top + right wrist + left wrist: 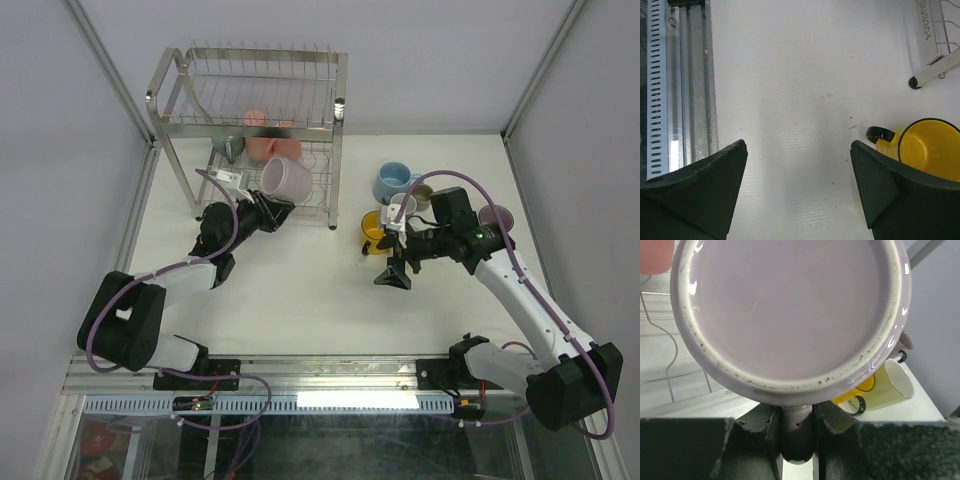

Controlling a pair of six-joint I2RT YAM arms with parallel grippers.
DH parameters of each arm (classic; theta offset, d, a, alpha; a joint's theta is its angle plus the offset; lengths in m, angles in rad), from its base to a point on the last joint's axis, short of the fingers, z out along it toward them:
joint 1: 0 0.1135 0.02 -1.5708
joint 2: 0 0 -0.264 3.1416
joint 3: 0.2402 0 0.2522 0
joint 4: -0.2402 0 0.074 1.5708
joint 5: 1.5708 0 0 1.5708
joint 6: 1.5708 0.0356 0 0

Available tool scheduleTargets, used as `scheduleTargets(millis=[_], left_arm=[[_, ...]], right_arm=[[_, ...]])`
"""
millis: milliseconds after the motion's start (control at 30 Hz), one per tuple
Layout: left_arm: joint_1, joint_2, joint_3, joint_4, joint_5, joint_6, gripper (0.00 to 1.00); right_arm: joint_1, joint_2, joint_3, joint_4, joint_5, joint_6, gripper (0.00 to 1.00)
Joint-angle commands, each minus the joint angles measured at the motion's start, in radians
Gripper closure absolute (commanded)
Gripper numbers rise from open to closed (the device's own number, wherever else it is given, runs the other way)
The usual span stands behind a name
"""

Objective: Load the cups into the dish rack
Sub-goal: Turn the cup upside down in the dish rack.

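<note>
My left gripper (pixel 266 209) is shut on the handle of a lilac mug (pixel 286 179) and holds it in front of the lower tier of the chrome dish rack (pixel 335 150). In the left wrist view the lilac mug (pixel 790 310) fills the frame, its handle (pixel 797 432) pinched between my gripper (pixel 797 425). Salmon pink mugs (pixel 268 148) and a grey mug (pixel 229 147) sit in the rack. My right gripper (pixel 393 275) is open and empty over the table, just in front of a yellow mug (pixel 372 228). In the right wrist view the gripper (pixel 798 145) spreads wide, and the yellow mug (pixel 932 150) lies by its right finger.
A cluster of mugs stands right of the rack: light blue (pixel 393 183), pale (pixel 404 207), olive (pixel 423 193), mauve (pixel 498 217). A yellow mug (pixel 860 392) and a pale green mug (pixel 895 385) show past the lilac one. A rack foot (pixel 927 75) stands at the far right.
</note>
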Motion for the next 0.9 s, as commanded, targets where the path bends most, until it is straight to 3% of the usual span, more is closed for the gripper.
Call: scheduleTargets(millis=[0, 867], left_arm=[[0.011, 0.047, 0.122, 0.218, -0.008, 0.091, 1.00], [0.011, 0.486, 0.467, 0.172, -0.004, 0.250, 1.00]], right_arm=[[-0.003, -0.027, 0.005, 0.050, 0.002, 0.008, 0.13], [-0.001, -0.030, 0.001, 0.057, 0.025, 0.011, 0.13]])
